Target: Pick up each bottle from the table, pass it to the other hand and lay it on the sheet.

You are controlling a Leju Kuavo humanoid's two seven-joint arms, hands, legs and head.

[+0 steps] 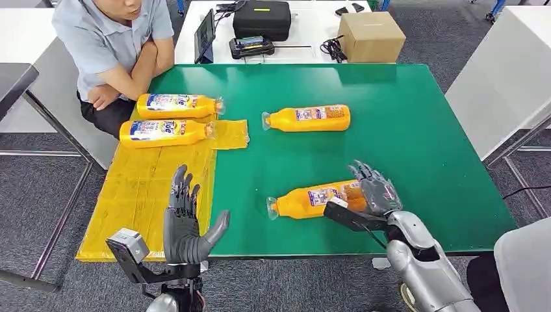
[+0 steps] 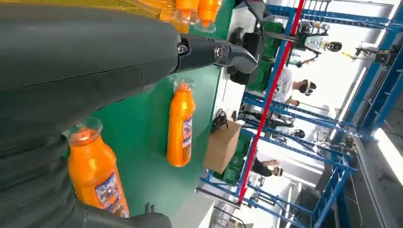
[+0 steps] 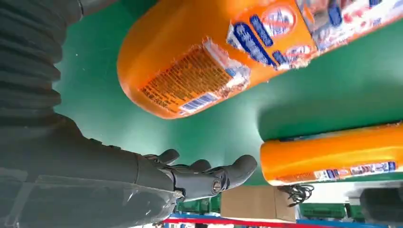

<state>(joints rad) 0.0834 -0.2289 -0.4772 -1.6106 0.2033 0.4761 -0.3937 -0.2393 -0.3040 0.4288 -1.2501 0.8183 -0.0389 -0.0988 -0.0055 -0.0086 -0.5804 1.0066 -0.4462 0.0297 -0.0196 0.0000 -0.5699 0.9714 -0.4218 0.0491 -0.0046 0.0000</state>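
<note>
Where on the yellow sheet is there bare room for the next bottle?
The near half of the yellow sheet, between the second laid bottle and the left hand, is bare. The far end is crowded by two bottles, the farthest near the person's arm.

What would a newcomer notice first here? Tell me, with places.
Four orange bottles lie on their sides: two on the yellow sheet at the green table's left edge, two on the bare green. The right robot hand reaches over the base of the near bottle; the left robot hand stands open above the sheet.
</note>
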